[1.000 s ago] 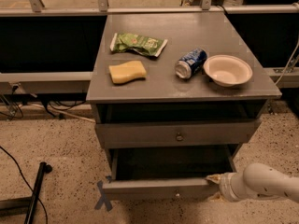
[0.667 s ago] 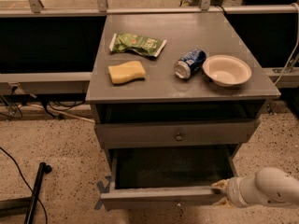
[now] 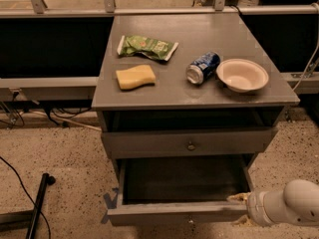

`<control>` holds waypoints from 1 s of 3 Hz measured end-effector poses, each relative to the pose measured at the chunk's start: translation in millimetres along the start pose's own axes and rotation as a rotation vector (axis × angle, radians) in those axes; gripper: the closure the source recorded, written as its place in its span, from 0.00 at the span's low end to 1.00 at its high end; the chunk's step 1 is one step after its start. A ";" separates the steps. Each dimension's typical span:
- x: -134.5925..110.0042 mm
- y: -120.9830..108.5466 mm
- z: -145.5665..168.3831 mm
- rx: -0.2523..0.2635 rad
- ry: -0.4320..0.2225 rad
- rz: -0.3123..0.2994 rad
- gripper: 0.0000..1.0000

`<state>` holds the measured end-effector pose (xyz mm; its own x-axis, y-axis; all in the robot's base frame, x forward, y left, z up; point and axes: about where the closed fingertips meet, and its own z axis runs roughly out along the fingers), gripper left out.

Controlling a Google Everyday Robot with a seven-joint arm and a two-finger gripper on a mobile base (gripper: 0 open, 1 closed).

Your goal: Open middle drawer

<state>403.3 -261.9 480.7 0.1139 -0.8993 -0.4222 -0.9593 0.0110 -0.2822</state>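
Further out: middle drawer (image 3: 174,213), gripper (image 3: 239,200) at its corner.

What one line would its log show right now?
middle drawer: pulled out | claw: at its front's right end | cabinet top: sponge, can, bowl, green bag

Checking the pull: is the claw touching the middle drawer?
Cannot tell. The camera view shows the claw at the right end of the middle drawer, but no plain contact or gap.
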 end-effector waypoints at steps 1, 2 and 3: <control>-17.2 -14.0 -12.0 0.018 0.022 -0.052 0.45; -21.2 -39.3 -7.7 0.039 0.038 -0.070 0.61; -11.3 -67.9 5.1 0.056 0.057 -0.050 0.84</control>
<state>468.5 -250.2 500.1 0.1446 -0.9229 -0.3569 -0.9367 -0.0114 -0.3499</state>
